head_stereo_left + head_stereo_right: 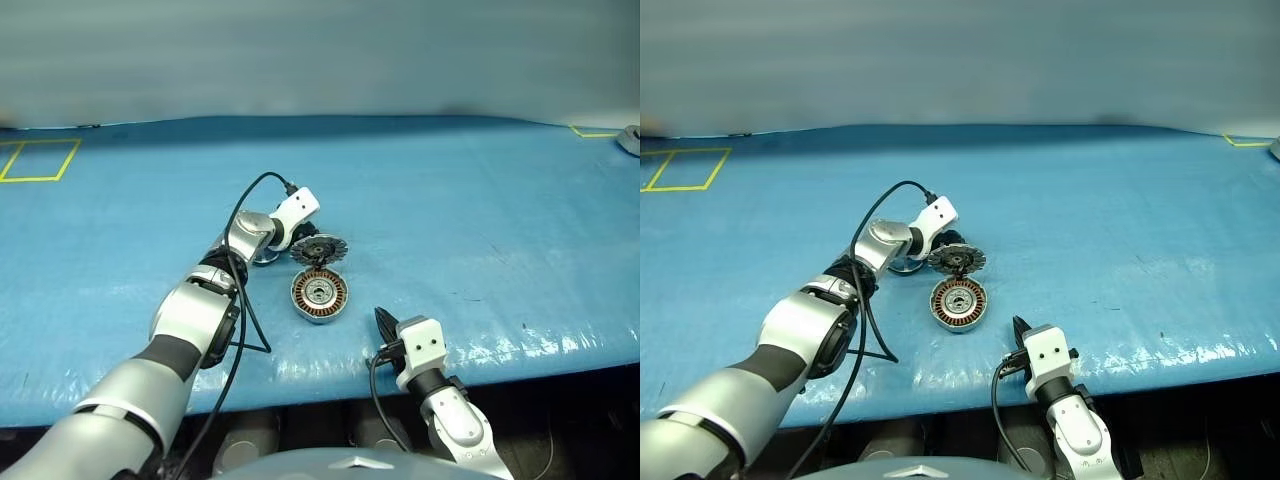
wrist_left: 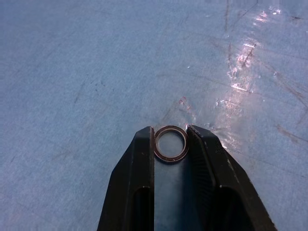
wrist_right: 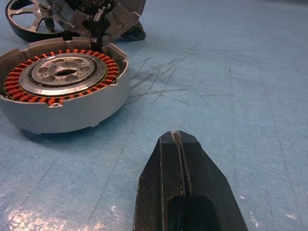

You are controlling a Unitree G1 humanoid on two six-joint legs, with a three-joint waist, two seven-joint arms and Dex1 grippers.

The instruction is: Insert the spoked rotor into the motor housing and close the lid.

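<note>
- Motor housing (image 1: 319,296) near the front edge of the blue tabletop (image 1: 480,220), open side up, copper windings ringing a silver hub inside.
- Lid (image 1: 318,249) just behind the housing, tilted; spoked rotor (image 3: 36,19) beside it.
- Left gripper (image 2: 171,144) clenched on a small thin ring (image 2: 171,143).
- Right gripper (image 3: 179,144) clenched empty at the front edge.
- No readable writing.
</note>
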